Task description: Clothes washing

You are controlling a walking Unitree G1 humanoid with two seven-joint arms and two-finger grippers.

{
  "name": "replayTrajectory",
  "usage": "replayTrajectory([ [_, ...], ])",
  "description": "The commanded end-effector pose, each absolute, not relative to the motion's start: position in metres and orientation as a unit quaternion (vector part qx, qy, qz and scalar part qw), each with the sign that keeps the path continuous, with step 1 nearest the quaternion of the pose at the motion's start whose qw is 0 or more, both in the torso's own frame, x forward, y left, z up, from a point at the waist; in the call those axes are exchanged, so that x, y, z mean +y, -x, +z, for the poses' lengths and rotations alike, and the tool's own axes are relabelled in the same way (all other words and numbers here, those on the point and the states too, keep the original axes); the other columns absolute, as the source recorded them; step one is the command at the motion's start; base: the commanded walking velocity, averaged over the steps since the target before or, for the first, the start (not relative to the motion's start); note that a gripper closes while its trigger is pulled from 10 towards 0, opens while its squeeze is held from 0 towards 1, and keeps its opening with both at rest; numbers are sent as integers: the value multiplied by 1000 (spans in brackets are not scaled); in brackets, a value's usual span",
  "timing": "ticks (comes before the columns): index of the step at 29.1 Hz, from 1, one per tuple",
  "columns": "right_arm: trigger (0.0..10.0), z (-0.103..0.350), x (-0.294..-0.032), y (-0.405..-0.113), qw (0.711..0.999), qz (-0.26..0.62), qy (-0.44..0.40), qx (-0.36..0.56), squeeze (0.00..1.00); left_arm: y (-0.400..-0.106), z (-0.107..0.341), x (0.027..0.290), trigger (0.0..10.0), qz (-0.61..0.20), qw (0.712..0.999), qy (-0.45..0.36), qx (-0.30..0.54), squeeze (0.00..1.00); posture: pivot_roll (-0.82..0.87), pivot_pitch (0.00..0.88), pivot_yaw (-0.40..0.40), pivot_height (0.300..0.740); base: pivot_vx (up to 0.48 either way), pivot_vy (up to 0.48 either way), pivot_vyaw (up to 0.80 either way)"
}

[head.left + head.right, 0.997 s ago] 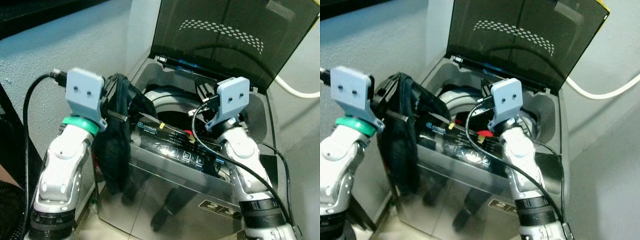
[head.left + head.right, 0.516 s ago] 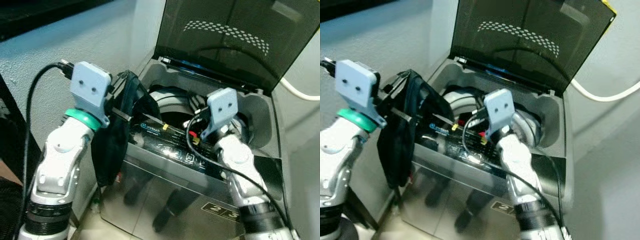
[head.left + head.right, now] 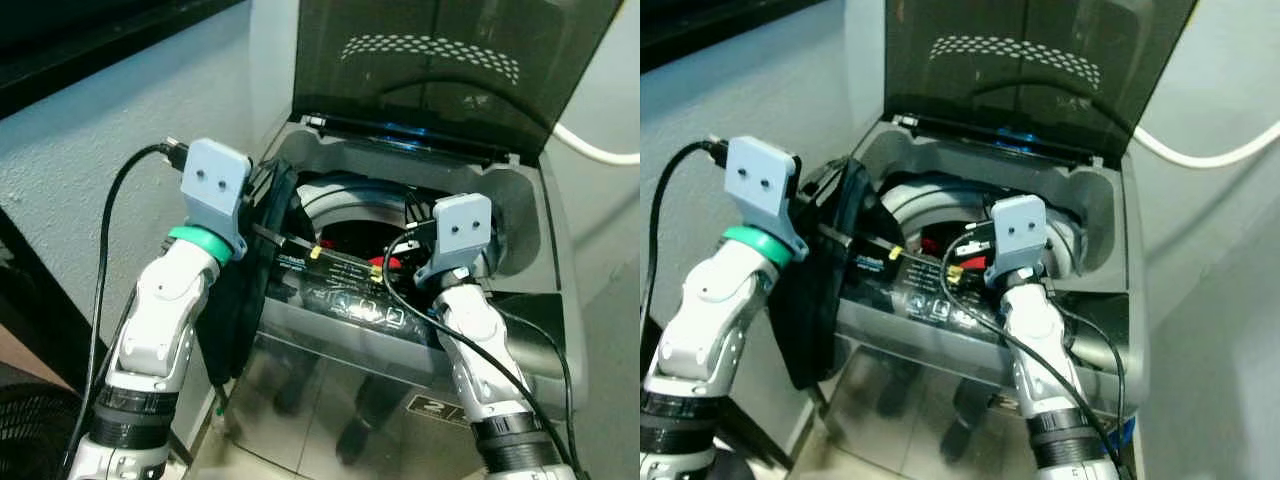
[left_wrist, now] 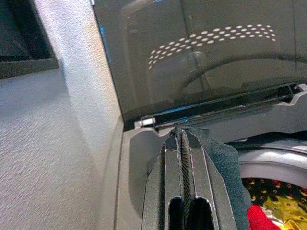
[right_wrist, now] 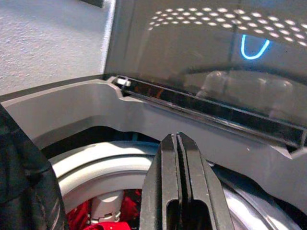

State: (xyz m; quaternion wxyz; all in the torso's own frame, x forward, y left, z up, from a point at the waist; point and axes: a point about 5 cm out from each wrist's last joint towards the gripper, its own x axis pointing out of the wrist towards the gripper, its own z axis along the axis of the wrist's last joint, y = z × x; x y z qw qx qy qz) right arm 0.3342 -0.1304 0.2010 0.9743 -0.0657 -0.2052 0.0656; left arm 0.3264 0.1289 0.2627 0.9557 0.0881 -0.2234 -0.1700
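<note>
A home laundry corner: a grey top-loading washing machine [image 3: 520, 215], tinted lid [image 3: 450, 60] raised, against rough white plaster walls [image 3: 90, 150].

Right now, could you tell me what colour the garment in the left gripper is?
Black garment; right eye view.

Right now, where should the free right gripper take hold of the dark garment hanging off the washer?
Grip the dark garment at its hanging lower fold, coming from the front: the top is pinched in the left gripper, and the bulk droops outside the washing machine rim.
</note>
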Motion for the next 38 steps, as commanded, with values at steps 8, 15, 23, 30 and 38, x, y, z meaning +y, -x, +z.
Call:
replayTrajectory([
  [8, 10000, 214, -118, -332, 966, 78, 67, -236, 0, -323, 262, 130, 10000, -160, 955, -83, -236, 0, 130, 0, 24, 740, 0, 0, 0],
  [15, 10000, 245, -100, -329, 948, 101, 66, -295, 0, -315, 276, 104, 10000, -239, 933, -77, -257, 0, 166, 0, 18, 740, 0, 0, 0],
  [23, 10000, 251, -98, -328, 945, 109, 58, -303, 0, -298, 304, 52, 10000, -337, 890, -42, -303, 0, 167, 0, 23, 740, 0, 0, 0],
  [30, 10000, 245, -105, -321, 949, 97, 60, -294, 0, -286, 276, 71, 10000, -284, 923, -25, -258, 0, 141, 0, 28, 740, 0, 0, 0],
  [38, 10000, 237, -107, -317, 953, 99, 71, -278, 0, -271, 269, 149, 10000, -218, 938, -146, -227, 0, 185, 0, -6, 740, 0, 0, 0],
])
